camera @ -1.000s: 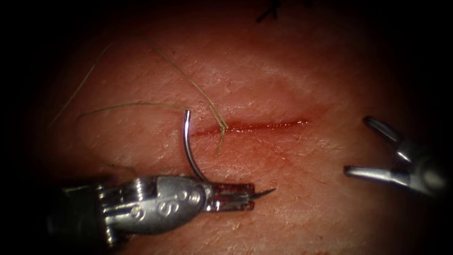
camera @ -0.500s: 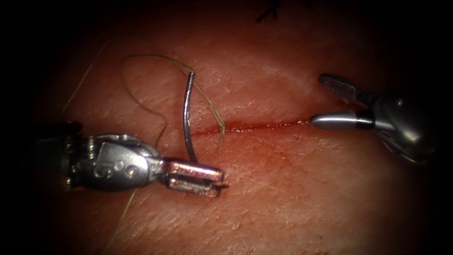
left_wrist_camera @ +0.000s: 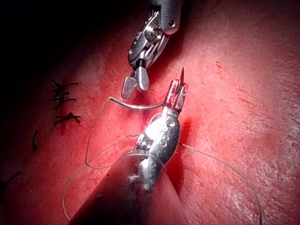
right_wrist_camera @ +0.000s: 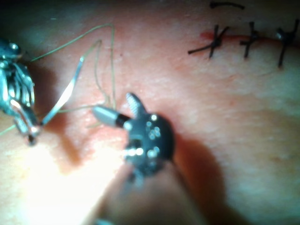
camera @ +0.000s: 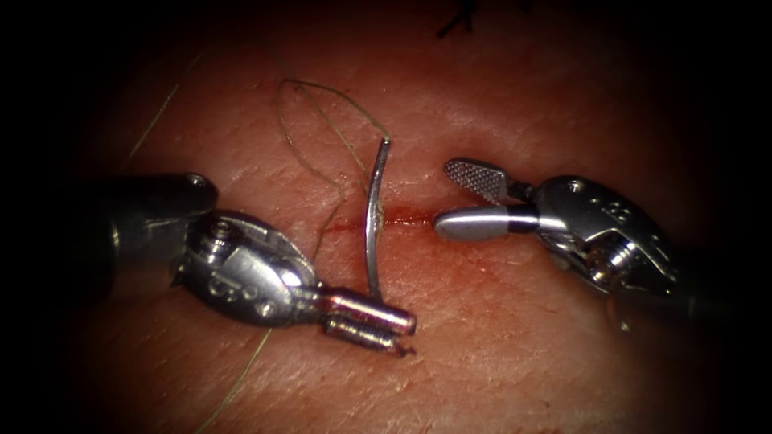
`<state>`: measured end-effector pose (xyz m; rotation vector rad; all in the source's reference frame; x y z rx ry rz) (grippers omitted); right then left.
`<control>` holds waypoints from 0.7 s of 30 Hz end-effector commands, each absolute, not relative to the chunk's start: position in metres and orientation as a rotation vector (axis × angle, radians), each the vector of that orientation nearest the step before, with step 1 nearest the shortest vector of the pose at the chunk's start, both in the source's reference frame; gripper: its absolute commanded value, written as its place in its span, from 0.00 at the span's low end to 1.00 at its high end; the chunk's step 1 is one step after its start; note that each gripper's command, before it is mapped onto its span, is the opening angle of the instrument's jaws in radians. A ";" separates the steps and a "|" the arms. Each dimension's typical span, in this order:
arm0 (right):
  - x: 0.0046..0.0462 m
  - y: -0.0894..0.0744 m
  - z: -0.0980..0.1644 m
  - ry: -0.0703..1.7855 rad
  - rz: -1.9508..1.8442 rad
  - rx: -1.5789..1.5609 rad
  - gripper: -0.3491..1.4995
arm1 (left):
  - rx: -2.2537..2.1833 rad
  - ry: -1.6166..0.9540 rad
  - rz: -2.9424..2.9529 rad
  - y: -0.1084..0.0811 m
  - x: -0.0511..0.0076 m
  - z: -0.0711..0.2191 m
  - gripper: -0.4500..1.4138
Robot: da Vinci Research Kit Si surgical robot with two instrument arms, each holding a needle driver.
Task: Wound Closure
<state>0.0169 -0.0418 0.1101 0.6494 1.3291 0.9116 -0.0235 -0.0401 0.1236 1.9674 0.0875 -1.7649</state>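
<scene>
1. Looking from the left, the left tool (camera: pixel 378 321) sits on the near side of the cut (camera: pixel 402 217). Its jaws are closed tight on the needle (camera: pixel 372 221), close to the sharp tip. The tip pokes out past the jaws, just over the tissue (camera: pixel 498 354).
2. The needle stands up from those jaws and leans away toward the far side, crossing over the cut. It does not look stuck in the tissue. Its blunt end is up at the far side, and the thread (camera: pixel 314 120) comes off it there.
3. The thread makes loose loops on the far left. One strand runs down past the left tool toward the near edge.
4. A thin line of red fluid (camera: pixel 410 215) lies along the cut.
5. On the right, the right tool (camera: pixel 454 197) has its jaws spread wide and holds nothing. It has moved in from the right over the last second and now sits just beside the needle, right at the cut.
6. To do this well, I think the left tool should grip hard so the needle does not twist.
7. The gap between the open jaws and the needle is small. The thread loops are close too and could snag. There is more open room on the near right.
</scene>
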 end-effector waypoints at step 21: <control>0.0224 -0.042 0.112 1.426 0.884 0.900 0.63 | 1.919 0.099 -1.776 -0.041 -0.0242 0.125 0.00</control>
